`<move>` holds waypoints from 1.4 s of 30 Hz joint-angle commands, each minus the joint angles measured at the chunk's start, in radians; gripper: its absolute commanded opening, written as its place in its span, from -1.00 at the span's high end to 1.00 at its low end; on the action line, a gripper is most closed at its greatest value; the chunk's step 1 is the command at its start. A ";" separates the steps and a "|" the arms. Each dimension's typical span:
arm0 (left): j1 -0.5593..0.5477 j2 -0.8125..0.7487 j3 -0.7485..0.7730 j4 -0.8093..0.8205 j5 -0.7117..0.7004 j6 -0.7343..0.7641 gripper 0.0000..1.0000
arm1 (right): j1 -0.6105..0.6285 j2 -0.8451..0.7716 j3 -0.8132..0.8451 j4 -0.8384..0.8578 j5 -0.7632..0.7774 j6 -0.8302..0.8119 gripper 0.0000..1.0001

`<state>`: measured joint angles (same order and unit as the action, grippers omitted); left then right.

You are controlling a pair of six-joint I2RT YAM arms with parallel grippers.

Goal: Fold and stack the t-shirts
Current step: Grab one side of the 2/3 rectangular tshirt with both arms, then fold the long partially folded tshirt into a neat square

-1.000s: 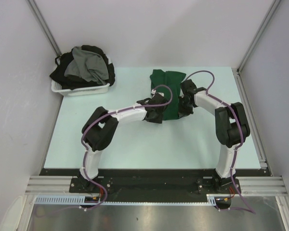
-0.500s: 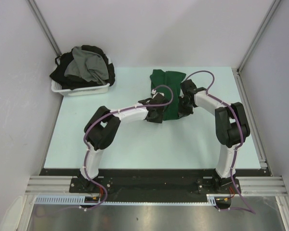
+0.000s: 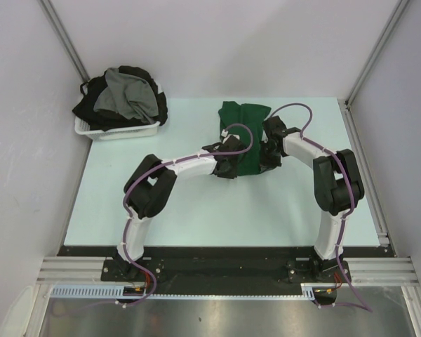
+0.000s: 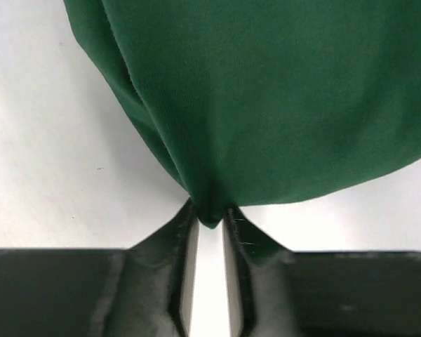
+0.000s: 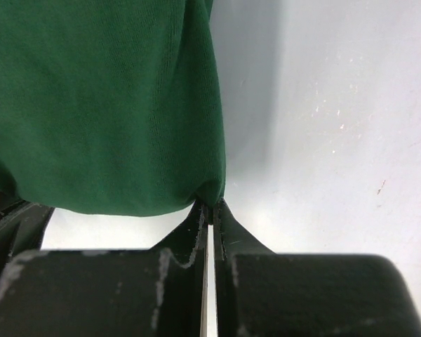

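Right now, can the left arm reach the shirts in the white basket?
Probably not yet: the left gripper is pinching the green shirt, and the basket sits well off to its left.

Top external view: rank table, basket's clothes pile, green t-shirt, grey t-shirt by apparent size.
1. table
2. clothes pile
3. green t-shirt and grey t-shirt: look about alike; the green one is partly hidden, so no ranking between them.

I can read no lettering, label, brand or number on any of my feeds. The dark green t-shirt (image 3: 242, 118) is plain cloth, and the white basket (image 3: 123, 132) and table (image 3: 196, 210) show no legible marks.
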<state>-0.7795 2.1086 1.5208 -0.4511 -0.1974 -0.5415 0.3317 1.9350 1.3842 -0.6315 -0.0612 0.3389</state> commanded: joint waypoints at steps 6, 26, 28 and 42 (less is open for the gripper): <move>0.002 0.016 0.036 0.003 0.001 0.005 1.00 | -0.003 -0.044 -0.005 -0.016 0.001 -0.012 1.00; -0.020 -0.196 -0.139 -0.014 0.013 0.015 1.00 | 0.023 -0.191 -0.138 -0.040 -0.008 0.017 1.00; -0.036 -0.229 -0.160 -0.026 0.019 0.015 1.00 | 0.035 -0.212 -0.157 -0.051 -0.003 0.026 1.00; -0.182 -0.439 -0.198 -0.210 -0.003 -0.012 1.00 | 0.133 -0.459 -0.260 -0.171 -0.023 0.129 1.00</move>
<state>-0.9234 1.7859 1.3323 -0.5831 -0.1825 -0.5407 0.4454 1.5696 1.1191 -0.7403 -0.0795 0.4232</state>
